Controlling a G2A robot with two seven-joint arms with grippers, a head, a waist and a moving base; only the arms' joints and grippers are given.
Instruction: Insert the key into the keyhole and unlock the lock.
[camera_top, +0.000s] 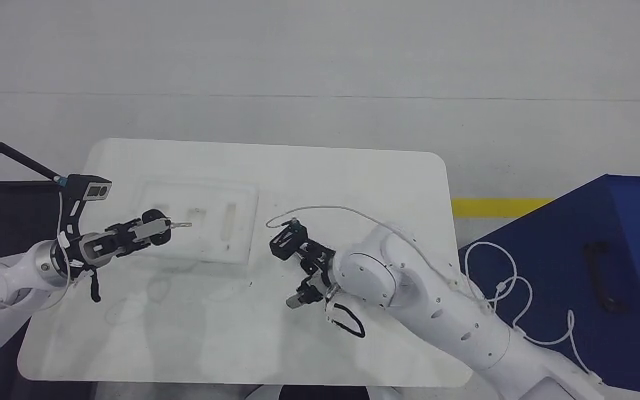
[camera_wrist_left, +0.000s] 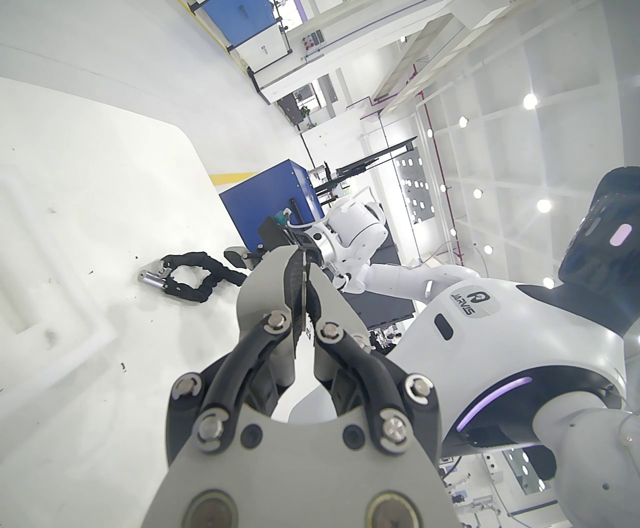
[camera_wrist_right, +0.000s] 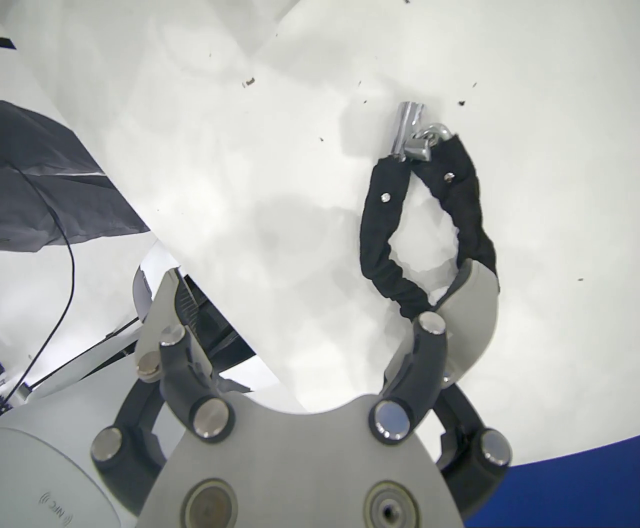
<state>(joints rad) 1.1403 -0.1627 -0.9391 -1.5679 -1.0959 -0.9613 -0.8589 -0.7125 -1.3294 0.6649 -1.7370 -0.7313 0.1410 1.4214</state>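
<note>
My left pincer is clamped on the key, its blade sticking out past the fingertips. My right pincer gapes beside the lock on the table, partly covering its chain.

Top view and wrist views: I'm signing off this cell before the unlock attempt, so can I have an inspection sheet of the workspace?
Surface: white table, bearing a white foam tray with shallow recesses.
Job's things: chain lock lies on the table, black sleeve looped, silver cylinder at one end; key pinched in the left pincer.
Clutter: small dark specks on the table.
Grippers: left pincer shut on the key, above the tray; right pincer open, one finger at the chain's loop.
Cables: white cable arcs along the right arm; black cable by the left arm.
Surroundings: blue cabinet, yellow floor stripe.
</note>
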